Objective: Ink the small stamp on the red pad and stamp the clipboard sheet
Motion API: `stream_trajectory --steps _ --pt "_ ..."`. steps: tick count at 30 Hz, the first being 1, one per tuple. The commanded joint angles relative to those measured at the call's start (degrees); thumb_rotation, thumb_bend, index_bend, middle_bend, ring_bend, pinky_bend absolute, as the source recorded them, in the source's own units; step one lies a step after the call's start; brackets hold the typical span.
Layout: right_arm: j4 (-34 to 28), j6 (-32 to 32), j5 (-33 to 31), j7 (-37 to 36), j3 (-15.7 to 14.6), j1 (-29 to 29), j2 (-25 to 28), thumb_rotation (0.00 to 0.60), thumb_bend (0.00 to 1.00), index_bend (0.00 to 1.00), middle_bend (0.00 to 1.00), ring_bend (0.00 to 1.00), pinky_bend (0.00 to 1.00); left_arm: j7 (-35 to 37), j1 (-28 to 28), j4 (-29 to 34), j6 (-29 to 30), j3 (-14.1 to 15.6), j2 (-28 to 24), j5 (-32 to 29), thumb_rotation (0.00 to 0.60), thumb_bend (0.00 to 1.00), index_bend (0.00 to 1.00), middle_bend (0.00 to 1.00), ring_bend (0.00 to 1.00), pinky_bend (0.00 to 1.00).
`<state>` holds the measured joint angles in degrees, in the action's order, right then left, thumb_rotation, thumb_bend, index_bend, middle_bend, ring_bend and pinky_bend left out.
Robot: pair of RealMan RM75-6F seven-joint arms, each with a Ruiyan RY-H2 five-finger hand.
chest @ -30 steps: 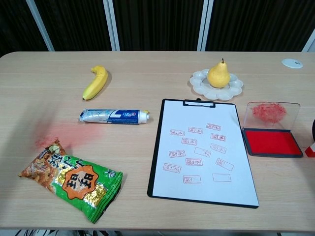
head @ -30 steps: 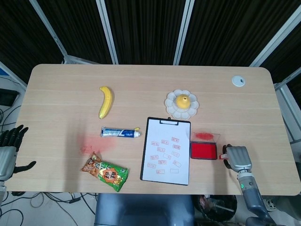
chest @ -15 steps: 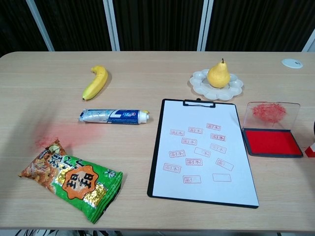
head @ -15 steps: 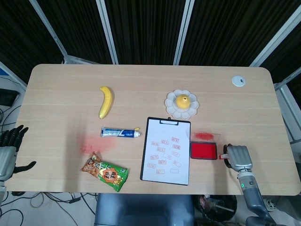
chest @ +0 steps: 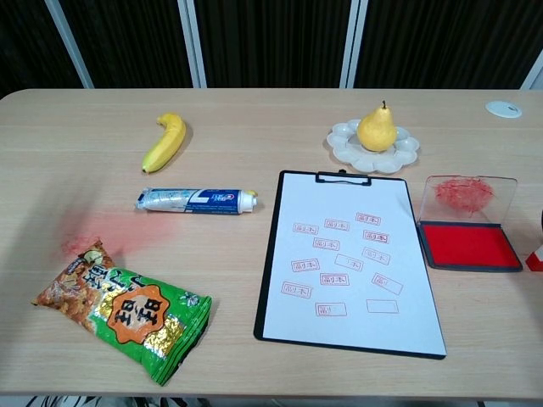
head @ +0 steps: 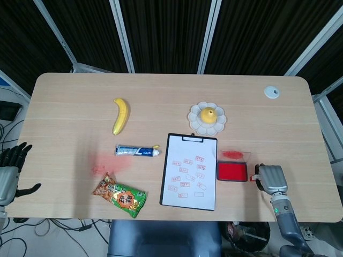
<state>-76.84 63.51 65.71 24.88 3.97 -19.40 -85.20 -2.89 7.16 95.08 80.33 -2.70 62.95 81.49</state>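
Head view shows almost nothing has changed over the last second: your right hand (head: 271, 179) has drifted only slightly and still sits at 3 o'clock of the red pad (head: 232, 171), with the small stamp (head: 253, 175) showing as a red and white sliver at its thumb side. Its fingers are curled together around that sliver, so you seem to have the stamp gripped, though how firmly is hidden. In the chest view only a corner of the stamp (chest: 534, 259) shows at the frame edge. That stillness suggests the grasp is settling and the inking step has not begun; the pad's open lid (head: 233, 155) stands at its 12 o'clock side, so come in from 3 o'clock, low over the red surface

Your left hand (head: 9, 174) hangs off the table's (head: 161, 85) 9 o'clock edge with fingers apart, holding nothing. The clipboard (head: 189, 171) lies just beside the pad at its 9 o'clock, its sheet already carrying many red marks, with spare room near the top. A pear (head: 208, 114) on a white plate (head: 195, 122) sits at 12 o'clock of the clipboard, near its clip. The toothpaste tube (head: 136, 151), banana (head: 121, 115) and snack bag (head: 120, 194) lie well apart at 9 o'clock and do not block your path
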Motion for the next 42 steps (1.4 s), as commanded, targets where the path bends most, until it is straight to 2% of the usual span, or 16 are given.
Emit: stream_trajectory --steps 1,23,31,37,42 --pt "0.0 0.0 0.0 0.0 0.0 0.0 0.0 0.6 0.49 0.56 0.49 0.68 0.8 0.0 0.0 0.0 0.0 0.0 0.0 0.0 0.6 0.02 0.0 0.0 0.0 0.0" --pt "1.0 1.4 3.8 -3.6 -0.4 0.3 -0.1 0.6 0.59 0.7 0.62 0.72 0.8 0.3 0.0 0.1 0.1 0.0 -0.1 0.0 0.6 0.02 0.0 0.0 0.0 0.0" --pt "1.2 2.7 8.1 -10.2 -0.7 0.4 -0.1 0.6 0.67 0.75 0.66 0.76 0.84 0.6 0.0 0.2 -0.1 0.0 -0.2 -0.1 0.6 0.02 0.0 0.0 0.0 0.0" --pt "1.9 4.6 11.8 -16.4 -0.7 0.5 -0.6 0.6 0.7 0.79 0.7 0.79 0.84 0.9 0.0 0.2 -0.2 0.0 -0.4 -0.1 0.6 0.02 0.0 0.0 0.0 0.0" --pt "1.9 6.2 14.1 -18.9 -0.3 0.2 -1.7 0.6 0.72 0.83 0.74 0.82 0.86 1.2 0.1 0.2 -0.3 -0.1 -0.4 -0.2 0.6 0.02 0.0 0.0 0.0 0.0"
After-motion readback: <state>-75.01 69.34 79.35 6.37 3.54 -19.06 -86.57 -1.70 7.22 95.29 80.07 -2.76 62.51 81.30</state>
